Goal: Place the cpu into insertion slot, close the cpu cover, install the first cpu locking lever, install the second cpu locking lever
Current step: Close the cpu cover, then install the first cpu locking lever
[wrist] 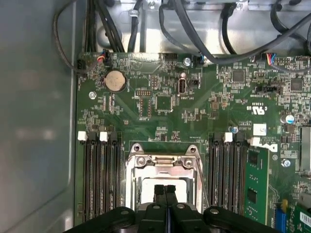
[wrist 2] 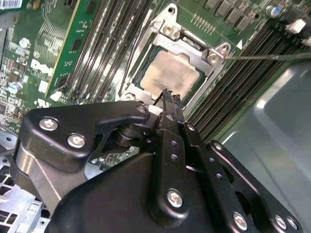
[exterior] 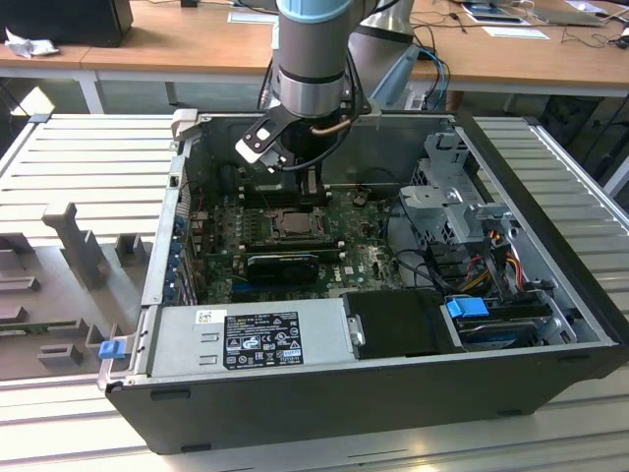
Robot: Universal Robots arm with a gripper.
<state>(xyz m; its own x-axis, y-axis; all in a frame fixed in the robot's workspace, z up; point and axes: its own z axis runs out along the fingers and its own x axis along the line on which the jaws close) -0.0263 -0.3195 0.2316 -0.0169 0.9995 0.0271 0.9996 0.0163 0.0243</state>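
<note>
Second wrist view gave the clearest evidence. The pincer (wrist 2: 167, 94) had its two fingers pressed together and gripped nothing, with the tips poised at the near edge of the cpu (wrist 2: 170, 73). The cpu sat in the insertion slot (wrist 2: 147, 46). Its pale face showed through the window of the cpu cover (wrist 2: 192, 41), which lay down over it. Whether the tips touched metal I could not tell. A thin locking lever (wrist 2: 265, 56) ran out sideways from one corner of the insertion slot.

Risks, as judged: the tips were narrow and the lever looked a slim, springy rod, so it could slip off them and snap back. A push landing off line would fall on the cpu face or the cover's edge, scratching one or skewing the other. I could not confirm that the cover was fully seated.

Exterior view supplied the wider setting. The arm (exterior: 313, 59) came down from the upper middle of the frame into the open computer case (exterior: 393, 393), and a long black card (exterior: 285, 264) lay just below centre. First wrist view added the memory slots (wrist: 99, 179) flanking the insertion slot and a coin battery (wrist: 115, 81).
</note>
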